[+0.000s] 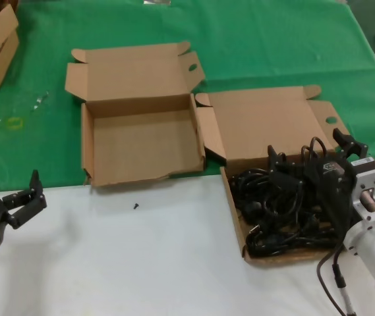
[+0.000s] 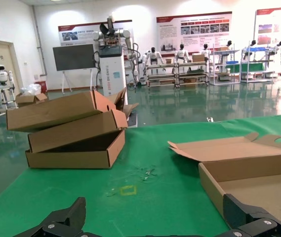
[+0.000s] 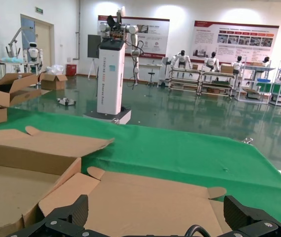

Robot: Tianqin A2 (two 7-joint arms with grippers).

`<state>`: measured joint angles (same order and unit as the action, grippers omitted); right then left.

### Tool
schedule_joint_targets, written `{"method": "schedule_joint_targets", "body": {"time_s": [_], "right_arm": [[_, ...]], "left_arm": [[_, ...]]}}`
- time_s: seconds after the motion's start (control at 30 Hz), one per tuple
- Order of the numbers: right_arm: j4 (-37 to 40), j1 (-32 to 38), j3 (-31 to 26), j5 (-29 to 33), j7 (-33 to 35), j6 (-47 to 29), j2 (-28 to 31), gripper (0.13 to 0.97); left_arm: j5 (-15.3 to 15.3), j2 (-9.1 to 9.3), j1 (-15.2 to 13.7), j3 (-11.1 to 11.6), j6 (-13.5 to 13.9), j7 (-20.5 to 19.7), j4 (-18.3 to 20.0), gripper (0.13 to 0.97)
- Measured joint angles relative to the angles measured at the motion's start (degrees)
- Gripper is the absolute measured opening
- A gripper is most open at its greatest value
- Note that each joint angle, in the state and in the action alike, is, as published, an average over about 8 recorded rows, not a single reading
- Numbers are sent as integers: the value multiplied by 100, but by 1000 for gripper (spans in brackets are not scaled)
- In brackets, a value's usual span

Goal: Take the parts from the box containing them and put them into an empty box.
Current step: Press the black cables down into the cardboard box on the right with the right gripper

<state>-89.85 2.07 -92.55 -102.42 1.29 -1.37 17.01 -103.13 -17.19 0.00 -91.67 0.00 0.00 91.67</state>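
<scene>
Seemingly right gripper [image 1: 312,156] over cords [image 1: 279,210], fingers spread

Matt brown corrugated cardboard on the empty open-lidded mailer box [image 1: 141,148], same on the full mailer box [image 1: 236,204]. Black coiled rubber cords [image 1: 276,214] look dull w/ slight sheen. Green cloth table cover [image 1: 273,46] matt, white tabletop [image 1: 121,263] smooth.
</scene>
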Motion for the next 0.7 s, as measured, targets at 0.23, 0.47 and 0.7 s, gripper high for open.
{"method": "schedule_joint_targets", "body": {"time_s": [0.23, 0.47, 0.7], "right_arm": [[0, 0, 0, 0, 0, 0, 0, 966], [0, 0, 0, 0, 0, 0, 0, 966], [0, 0, 0, 0, 0, 0, 0, 966]], "left_arm": [[0, 0, 0, 0, 0, 0, 0, 966], [0, 0, 0, 0, 0, 0, 0, 966], [0, 0, 0, 0, 0, 0, 0, 966]]}}
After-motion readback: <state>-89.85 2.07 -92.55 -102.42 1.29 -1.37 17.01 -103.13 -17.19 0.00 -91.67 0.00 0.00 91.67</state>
